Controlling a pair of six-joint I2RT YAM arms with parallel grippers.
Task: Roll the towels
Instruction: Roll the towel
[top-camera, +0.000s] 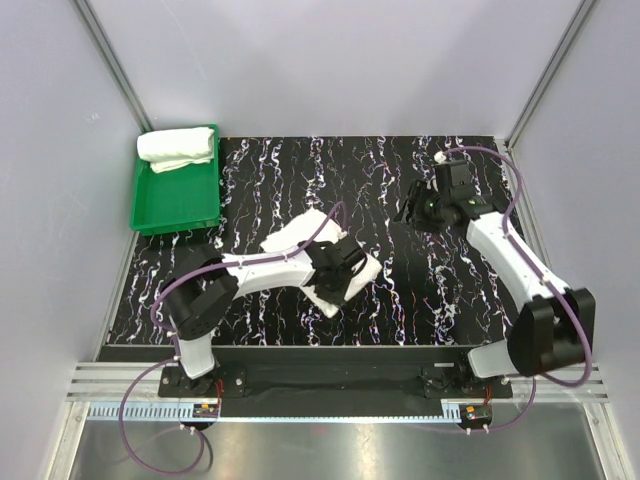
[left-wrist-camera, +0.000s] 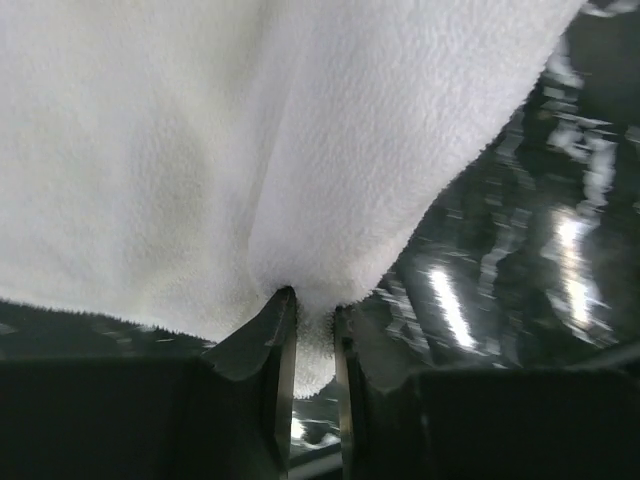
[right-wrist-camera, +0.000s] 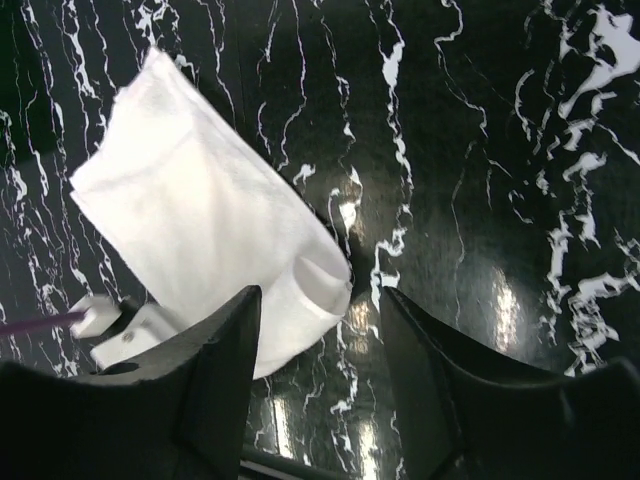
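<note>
The left pincer (left-wrist-camera: 315, 312) is pinching a towel (left-wrist-camera: 200, 150) on the worktop (top-camera: 430, 300).
Its jaws are clamping the white cloth's edge; the right pincer (right-wrist-camera: 320, 293) is hovering with jaws apart above the worktop, while the second towel (top-camera: 178, 148) is lying rolled in the green tray (top-camera: 180, 200).

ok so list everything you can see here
rolled towel: one, white, at the far end of the tray
unrolled towel: one, white, middle of the table, near the left arm
tray: one, green, far left corner of the table
table: one, black with white veining, under everything
left gripper: one, black, shut on an edge of the unrolled towel
right gripper: one, black, open and empty, over the far right of the table
</note>
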